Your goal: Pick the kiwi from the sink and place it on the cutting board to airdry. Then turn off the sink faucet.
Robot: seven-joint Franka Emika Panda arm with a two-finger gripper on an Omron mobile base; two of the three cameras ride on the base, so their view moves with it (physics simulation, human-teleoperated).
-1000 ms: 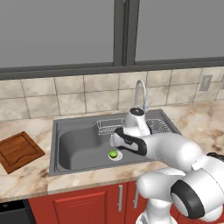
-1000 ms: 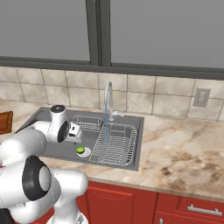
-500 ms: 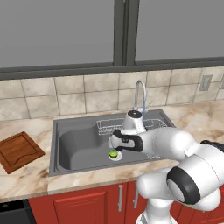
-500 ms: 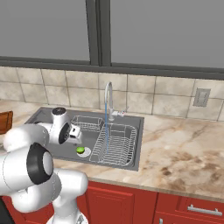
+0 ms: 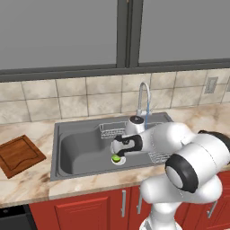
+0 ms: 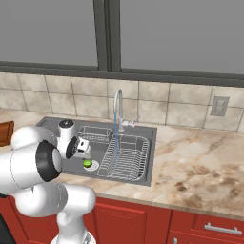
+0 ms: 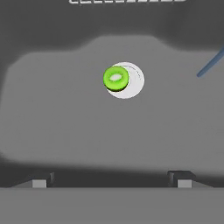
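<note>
Marble counter [image 6: 200,171], grey sink [image 5: 81,150]; kiwi [image 7: 116,78] on drain; fingers [image 7: 39,181] spread wide above.

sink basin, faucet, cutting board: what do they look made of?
Sink: dark grey matte metal by the look, flat even shading with no grain.
Sink faucet: polished silver metal, bright highlights along the arch.
Cutting board: reddish-brown wood, visible grain and darker raised rim; finish probably satin, hard to say in a render.

From the left base camera, my own hand covers part of the kiwi [image 5: 116,158] and the sink [image 5: 81,148] floor behind it. The cutting board [image 5: 19,155], left of the sink, is cut off by the picture's edge. The faucet [image 5: 143,96] lever is too small to tell.
</note>
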